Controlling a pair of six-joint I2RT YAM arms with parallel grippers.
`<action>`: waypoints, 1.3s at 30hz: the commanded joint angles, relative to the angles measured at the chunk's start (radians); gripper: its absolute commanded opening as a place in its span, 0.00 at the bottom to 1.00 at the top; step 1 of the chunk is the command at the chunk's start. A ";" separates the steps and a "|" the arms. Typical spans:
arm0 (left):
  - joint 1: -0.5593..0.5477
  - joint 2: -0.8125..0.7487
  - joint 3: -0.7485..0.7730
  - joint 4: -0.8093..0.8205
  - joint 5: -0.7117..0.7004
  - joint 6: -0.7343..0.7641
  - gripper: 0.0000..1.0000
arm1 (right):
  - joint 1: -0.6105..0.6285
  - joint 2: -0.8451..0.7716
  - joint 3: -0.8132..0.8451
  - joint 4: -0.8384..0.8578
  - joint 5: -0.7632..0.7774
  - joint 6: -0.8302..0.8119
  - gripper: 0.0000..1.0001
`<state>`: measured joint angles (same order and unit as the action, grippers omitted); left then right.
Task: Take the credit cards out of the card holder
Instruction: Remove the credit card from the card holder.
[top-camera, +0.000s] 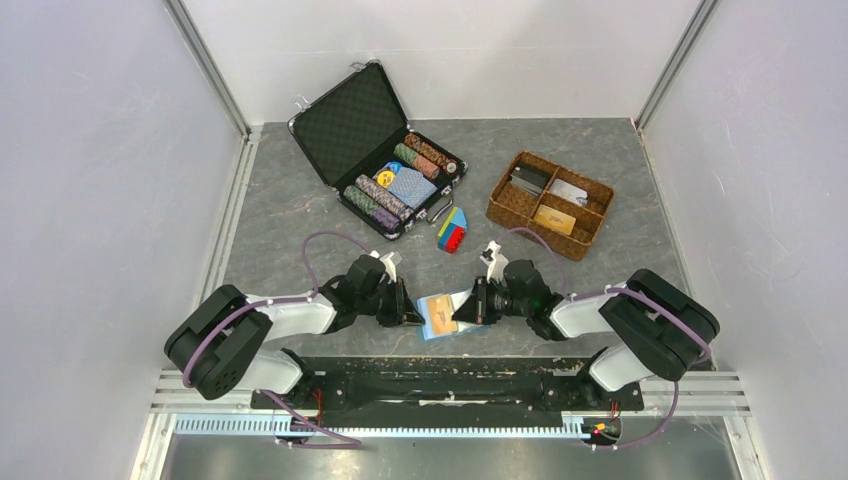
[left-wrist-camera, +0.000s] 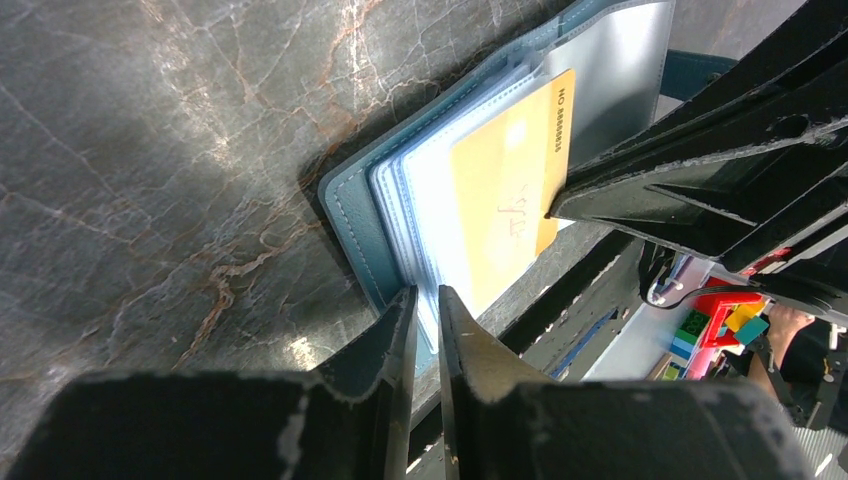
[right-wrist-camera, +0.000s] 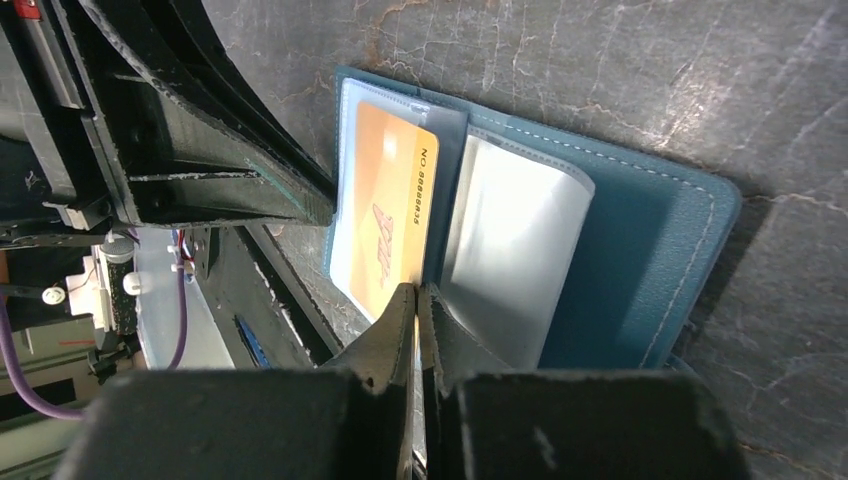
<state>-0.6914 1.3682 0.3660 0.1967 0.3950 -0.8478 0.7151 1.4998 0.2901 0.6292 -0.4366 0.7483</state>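
From my remote seat, the left arm reaches in from its base at the near edge of the grey marbled tabletop (top-camera: 290, 215). The left gripper (left-wrist-camera: 427, 295) is narrowed to a slit, nipping the left edge of the light-blue folding card holder (right-wrist-camera: 640, 250) where the cover meets the clear plastic sleeves (right-wrist-camera: 515, 250).

The card holder lies open and flat between the two grippers, close to the table's near edge and just ahead of the black base rail (top-camera: 440, 375). There is little spare room on that side.

An orange-yellow plastic card (right-wrist-camera: 385, 210) sits face up on the open pages. Most of it shows, and I cannot tell how much is tucked into a sleeve.

The right gripper (right-wrist-camera: 415, 290) comes in from the opposite side. Its fingers are pinched fully together on the card's long edge near one corner, and its tips stand near the left gripper's across the card.

Beyond the holder, bare tabletop runs back to the coloured toy blocks (top-camera: 452, 230). The black chip case (top-camera: 355, 120) stands behind them with its lid up, left of centre at the rear. At rear right, the brown wicker tray (top-camera: 497, 205) sits well apart from both arms. White walls close in both sides, well clear of the arms.
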 joint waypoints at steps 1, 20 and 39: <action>0.001 0.020 -0.027 -0.049 -0.061 0.002 0.22 | -0.022 -0.037 -0.023 0.043 -0.021 -0.008 0.00; 0.000 0.010 0.045 -0.147 -0.061 0.032 0.26 | -0.204 -0.309 -0.021 -0.248 -0.065 -0.162 0.00; 0.001 -0.331 0.347 -0.531 -0.049 0.183 0.68 | -0.248 -0.473 0.061 -0.368 -0.356 -0.298 0.00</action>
<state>-0.6914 1.1099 0.6491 -0.2535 0.3416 -0.7517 0.4683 1.0615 0.3103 0.2661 -0.7200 0.4835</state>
